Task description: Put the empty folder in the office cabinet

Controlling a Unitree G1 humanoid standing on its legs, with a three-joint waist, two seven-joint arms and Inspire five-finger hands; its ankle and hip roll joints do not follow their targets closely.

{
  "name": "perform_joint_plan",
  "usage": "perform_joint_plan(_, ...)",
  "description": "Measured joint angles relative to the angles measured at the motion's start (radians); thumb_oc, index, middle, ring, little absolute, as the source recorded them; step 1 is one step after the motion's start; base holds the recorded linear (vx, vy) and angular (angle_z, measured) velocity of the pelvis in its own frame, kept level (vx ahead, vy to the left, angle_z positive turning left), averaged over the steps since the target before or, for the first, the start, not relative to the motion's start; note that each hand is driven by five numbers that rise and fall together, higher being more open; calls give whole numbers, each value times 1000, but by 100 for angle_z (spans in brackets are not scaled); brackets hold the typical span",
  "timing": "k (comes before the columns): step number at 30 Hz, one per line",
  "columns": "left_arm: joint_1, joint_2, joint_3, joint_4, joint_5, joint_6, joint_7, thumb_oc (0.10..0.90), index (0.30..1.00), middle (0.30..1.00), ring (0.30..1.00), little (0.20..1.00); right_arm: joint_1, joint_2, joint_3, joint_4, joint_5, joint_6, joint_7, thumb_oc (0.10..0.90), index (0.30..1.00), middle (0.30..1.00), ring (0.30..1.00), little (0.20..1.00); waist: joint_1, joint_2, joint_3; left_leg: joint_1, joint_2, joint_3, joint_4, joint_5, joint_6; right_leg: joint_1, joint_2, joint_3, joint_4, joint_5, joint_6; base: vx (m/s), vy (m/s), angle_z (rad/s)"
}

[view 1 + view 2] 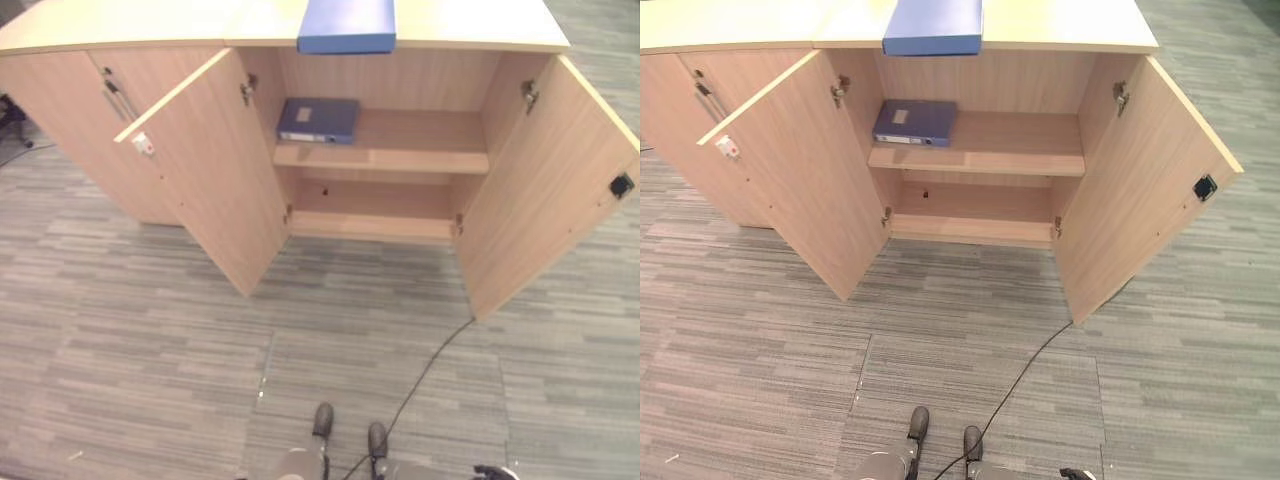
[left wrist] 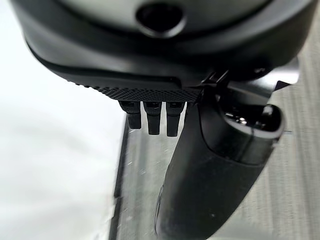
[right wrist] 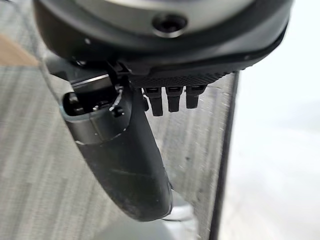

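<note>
The folder [image 1: 346, 26] at twelve o'clock looks light and stiff; grip its overhanging edge. Left hand [image 2: 210, 165] and right hand [image 3: 125, 160] hang relaxed, empty.

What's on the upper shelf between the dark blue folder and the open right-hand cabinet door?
Nothing: right of the dark blue folder, the wooden upper shelf runs bare to the open right door, in both eye views.
</note>
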Motion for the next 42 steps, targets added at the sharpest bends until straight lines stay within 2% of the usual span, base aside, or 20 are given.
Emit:
perform_joint_plan(2,13,15,-8,-28,-1,-11,1,800,900,900,900,900,0,16,8,-6,0,3,10,800,900,900,900,900,11,-16,-8,-8,-18,43,29,-29,54,-67,-28,-7,238,-116,50,127,89,-48)
perform_joint_plan(3,13,33,-8,-34,-1,-16,3,800,900,900,900,900,0,33,8,-8,0,0,14,800,900,900,900,900,12,-56,-32,-40,-52,70,62,-41,86,-110,-71,0,396,-198,92,183,148,-23)
perform_joint_plan(4,-6,49,-7,-32,-3,-10,5,800,900,900,900,900,-26,42,7,-14,1,-1,14,800,900,900,900,900,8,-98,-27,-59,-95,76,90,-42,98,-24,-110,-4,270,-240,101,288,219,-5)
perform_joint_plan(6,-27,49,-9,-27,-7,-8,7,800,900,900,900,900,-78,35,5,-6,1,0,10,800,900,900,900,900,9,-108,-4,-148,-111,93,255,-111,119,52,-127,4,111,-201,74,249,197,-13)
perform_joint_plan(7,-24,42,-10,-29,-8,-8,7,800,900,900,900,900,-84,18,6,-15,1,-1,8,800,900,900,900,900,19,-104,-9,-135,-128,92,199,-126,143,42,-142,3,141,-200,96,213,223,-44)
perform_joint_plan(8,-26,40,-5,-18,-7,-5,4,800,900,900,900,900,-90,0,5,-43,1,-12,7,800,900,900,900,900,21,-85,4,-98,-127,101,147,-82,143,-23,-132,-10,317,-218,129,250,275,-45)
perform_joint_plan(10,-27,48,-7,-10,-7,-6,1,800,900,900,900,900,-102,-11,5,-51,1,-20,7,800,900,900,900,900,14,-77,26,-64,-133,121,149,-105,170,-172,-154,-25,641,-137,180,266,220,-16)
perform_joint_plan(11,-26,49,-7,-10,-7,-3,1,800,900,900,900,900,-90,-13,6,-55,5,-20,7,800,900,900,900,900,12,-70,47,-15,-151,118,154,-122,193,-216,-192,-57,792,-56,132,201,79,5)
perform_joint_plan(12,-25,50,-7,-11,-7,-4,3,800,900,900,900,900,-81,-13,7,-56,11,-20,5,800,900,900,900,900,14,-64,47,-1,-154,118,153,-124,195,-220,-204,-71,821,-67,112,186,16,7)
perform_joint_plan(15,-47,56,-6,-33,-8,-6,16,800,900,900,900,900,-83,-25,4,-91,23,-24,-2,800,900,900,900,900,16,-36,88,37,-148,92,127,-139,211,-238,-187,-138,728,-129,69,172,-52,-3)
perform_joint_plan(17,-73,52,6,-30,-8,-5,16,800,900,900,900,900,-77,-35,7,-120,31,-28,-2,800,900,900,900,900,-6,-19,127,73,-140,73,124,-152,185,-265,-139,-176,474,-144,80,309,-138,17)
perform_joint_plan(19,-77,47,36,-26,-8,-8,15,800,900,900,900,900,-74,-23,8,-123,31,-25,0,800,900,900,900,900,-28,-25,137,116,-149,56,111,-168,160,-267,-111,-194,156,-69,121,288,-132,30)
perform_joint_plan(21,-77,49,43,-28,-8,-8,16,800,900,900,900,900,-63,-9,8,-118,31,-19,-1,800,900,900,900,900,-34,-40,139,150,-162,55,104,-170,158,-276,-111,-202,54,7,114,420,-160,37)
perform_joint_plan(22,-74,46,56,-29,-7,-12,14,800,900,900,900,900,-49,-4,3,-121,31,-16,0,800,900,900,900,900,-39,-43,136,167,-168,22,97,-214,116,-289,-107,-200,13,42,137,243,-86,63)
perform_joint_plan(23,-73,48,73,-25,-7,-11,15,800,900,900,900,900,-33,9,-1,-119,31,-16,2,800,900,900,900,900,-49,-55,129,189,-181,-8,83,-219,118,-256,-111,-178,-92,73,151,376,-154,84)
perform_joint_plan(25,-46,44,73,-18,-7,-9,17,800,900,900,900,900,-7,23,-12,-100,31,-7,9,800,900,900,900,900,-53,-69,124,265,-186,-43,42,-228,157,-208,-114,-190,-103,135,102,426,-217,64)
perform_joint_plan(28,-18,22,70,14,-8,-5,17,800,900,900,900,900,-19,17,-46,-71,44,-9,10,800,900,900,900,900,-67,-45,104,303,-142,-95,39,-256,99,-207,-104,-230,-33,249,58,305,-197,52)
perform_joint_plan(29,-17,13,68,15,-8,-6,20,800,900,900,900,900,-27,11,-46,-57,48,-11,9,800,900,900,900,900,-64,-38,102,302,-128,-105,52,-259,86,-208,-95,-232,-18,249,56,405,-309,66)
perform_joint_plan(34,-24,3,48,9,-8,-6,15,800,900,900,900,900,-77,-41,-46,-59,70,-38,-2,800,900,900,900,900,-57,-43,95,264,-82,-98,140,-248,39,-190,-63,-275,23,195,-82,231,-203,26)
perform_joint_plan(42,-75,14,43,-29,-9,-13,17,800,900,900,900,900,-104,-53,-43,-86,96,-40,-22,800,900,900,900,900,-68,-48,93,269,-38,-98,231,-238,-14,-131,-10,-281,14,127,-92,200,-161,-2)
